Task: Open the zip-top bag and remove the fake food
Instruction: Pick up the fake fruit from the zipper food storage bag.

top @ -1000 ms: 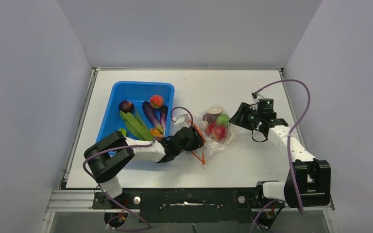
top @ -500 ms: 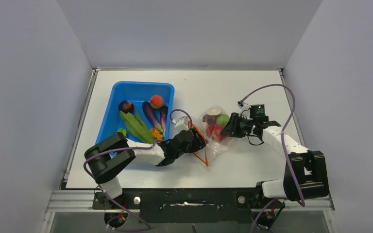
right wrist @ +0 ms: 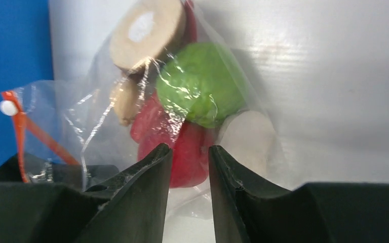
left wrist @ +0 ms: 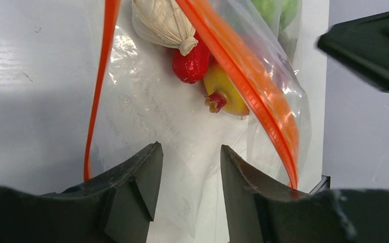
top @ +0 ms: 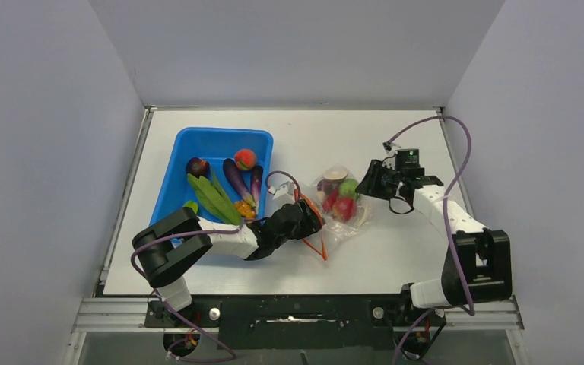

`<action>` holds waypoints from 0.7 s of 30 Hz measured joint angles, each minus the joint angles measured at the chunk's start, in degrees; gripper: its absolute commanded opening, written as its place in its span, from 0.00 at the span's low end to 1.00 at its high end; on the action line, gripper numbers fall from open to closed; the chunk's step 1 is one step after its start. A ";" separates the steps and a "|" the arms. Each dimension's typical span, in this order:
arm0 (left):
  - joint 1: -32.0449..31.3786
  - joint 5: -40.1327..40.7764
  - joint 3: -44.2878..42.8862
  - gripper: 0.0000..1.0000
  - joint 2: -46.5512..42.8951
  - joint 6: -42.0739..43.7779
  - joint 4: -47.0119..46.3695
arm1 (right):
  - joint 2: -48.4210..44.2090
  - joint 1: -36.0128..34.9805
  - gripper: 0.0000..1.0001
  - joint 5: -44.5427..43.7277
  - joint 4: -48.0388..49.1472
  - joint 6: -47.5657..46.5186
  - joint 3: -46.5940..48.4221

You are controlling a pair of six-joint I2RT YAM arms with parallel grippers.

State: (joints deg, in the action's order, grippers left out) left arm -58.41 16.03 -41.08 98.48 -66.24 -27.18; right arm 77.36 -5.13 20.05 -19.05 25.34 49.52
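On white counter (top: 395, 251): crinkly clear plastic zip-top bag (top: 353, 220) is lying unzipped; small plastic fake food (top: 343, 208) inside
Left gripper (left wrist: 191, 152), right gripper (right wrist: 189, 152): narrowly parted, flanking it
Next: pinching closed end, tipping

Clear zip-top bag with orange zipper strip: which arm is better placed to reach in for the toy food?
Left, probably: the left claw faces the parted orange zipper strips of the clear plastic bag; the right claw sits at its closed end.

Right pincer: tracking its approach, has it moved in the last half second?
Yes. The right pincer has pulled back toward the table's far edge, slightly farther from the blue bin.
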 measured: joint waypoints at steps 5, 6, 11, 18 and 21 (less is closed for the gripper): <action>0.00 -0.33 -0.02 0.50 0.00 1.11 -0.22 | 5.22 -2.73 0.35 3.87 1.36 0.13 -4.92; 0.00 -0.46 -0.02 0.50 0.00 1.40 -0.31 | 4.79 -3.54 0.35 4.37 1.18 0.11 -6.19; 0.00 -0.63 0.02 0.53 0.00 2.21 -0.66 | 1.40 -4.76 0.36 4.87 -1.44 -0.37 -7.52; 0.00 -0.63 1.36 0.62 0.00 2.23 -1.99 | -5.16 -3.50 0.36 4.26 -1.53 -0.52 -5.29; 0.00 -0.55 1.42 0.65 0.00 2.12 -2.27 | -3.78 -3.98 0.33 4.83 -0.15 -0.63 -4.74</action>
State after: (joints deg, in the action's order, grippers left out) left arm -58.41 15.49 -39.66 98.48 -64.12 -29.45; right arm 73.58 -9.10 24.88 -19.20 24.71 44.77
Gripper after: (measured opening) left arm 0.626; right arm 0.352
